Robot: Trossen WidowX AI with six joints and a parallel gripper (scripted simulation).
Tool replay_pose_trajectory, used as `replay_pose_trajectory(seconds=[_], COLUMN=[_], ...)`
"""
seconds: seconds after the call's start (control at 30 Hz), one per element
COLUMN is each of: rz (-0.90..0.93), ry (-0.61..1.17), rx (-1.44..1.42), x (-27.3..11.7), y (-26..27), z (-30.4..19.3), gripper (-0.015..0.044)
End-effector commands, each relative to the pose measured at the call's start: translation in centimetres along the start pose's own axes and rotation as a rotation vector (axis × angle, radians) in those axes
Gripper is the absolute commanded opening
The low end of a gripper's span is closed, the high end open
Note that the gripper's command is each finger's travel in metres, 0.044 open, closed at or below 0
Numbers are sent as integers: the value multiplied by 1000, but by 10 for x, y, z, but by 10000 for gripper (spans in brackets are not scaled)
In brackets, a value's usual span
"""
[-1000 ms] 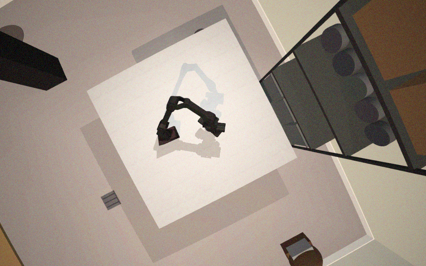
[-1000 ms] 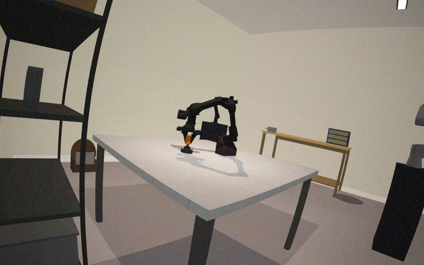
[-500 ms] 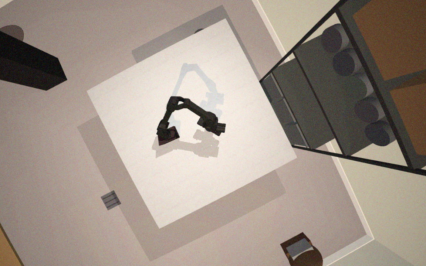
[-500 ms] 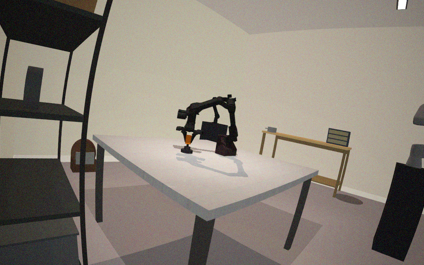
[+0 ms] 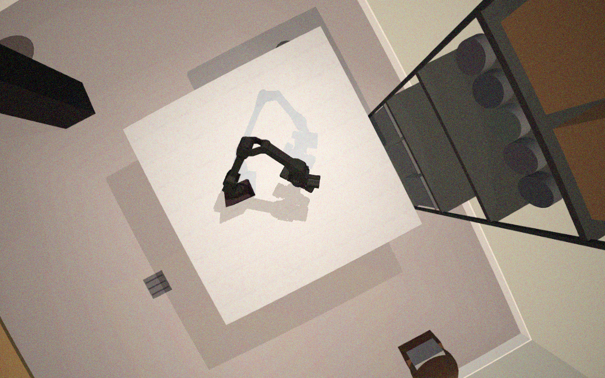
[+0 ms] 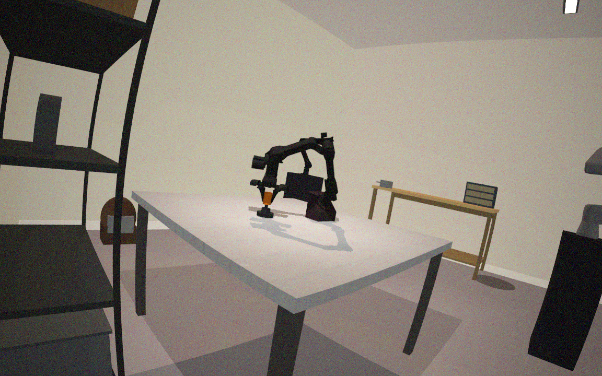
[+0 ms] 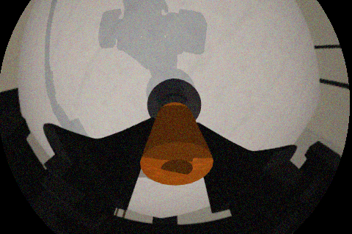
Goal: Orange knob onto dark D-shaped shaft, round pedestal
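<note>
The orange knob (image 6: 267, 198) (image 7: 175, 131) is upright between the fingers of my gripper (image 6: 267, 199) (image 7: 174, 124), which is shut on it. A dark D-shaped hole shows in the knob's near end in the wrist view. The dark round pedestal (image 6: 265, 213) (image 7: 154, 103) stands on the table directly below the knob. In the exterior view a short dark piece of the shaft (image 6: 266, 206) shows between the knob's lower end and the pedestal. Whether the shaft's tip is inside the knob cannot be told. The shaft's flat side is hidden. In the top view the arm hides knob and pedestal.
The white table (image 5: 257, 263) (image 6: 293, 275) carries the arm's base (image 5: 239, 193) (image 6: 320, 208). A dark plate (image 6: 302, 186) shows behind the arm. A dark shelf rack (image 5: 455, 159) (image 6: 36, 266) stands beyond one table edge. Shadows of the arm fall across the table top.
</note>
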State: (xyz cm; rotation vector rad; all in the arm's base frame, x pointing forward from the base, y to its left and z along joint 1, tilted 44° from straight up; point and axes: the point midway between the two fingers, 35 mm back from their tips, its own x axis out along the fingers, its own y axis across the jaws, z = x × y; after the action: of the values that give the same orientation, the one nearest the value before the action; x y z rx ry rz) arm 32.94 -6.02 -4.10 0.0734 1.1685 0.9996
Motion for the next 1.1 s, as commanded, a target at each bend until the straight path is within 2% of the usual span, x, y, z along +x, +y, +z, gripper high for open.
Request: replay_pose_trajectory(seconds=[0.0, 0.47, 0.7, 1.07], rz=[-1, -1, -1, -1], ry=[-2, -2, -2, -2], rx=[-5, -5, -204, -214], x=[1, -4, -4, -1], y=[0, -1, -2, 0], z=[0, 3, 2, 0], gripper=[0, 0, 0, 0])
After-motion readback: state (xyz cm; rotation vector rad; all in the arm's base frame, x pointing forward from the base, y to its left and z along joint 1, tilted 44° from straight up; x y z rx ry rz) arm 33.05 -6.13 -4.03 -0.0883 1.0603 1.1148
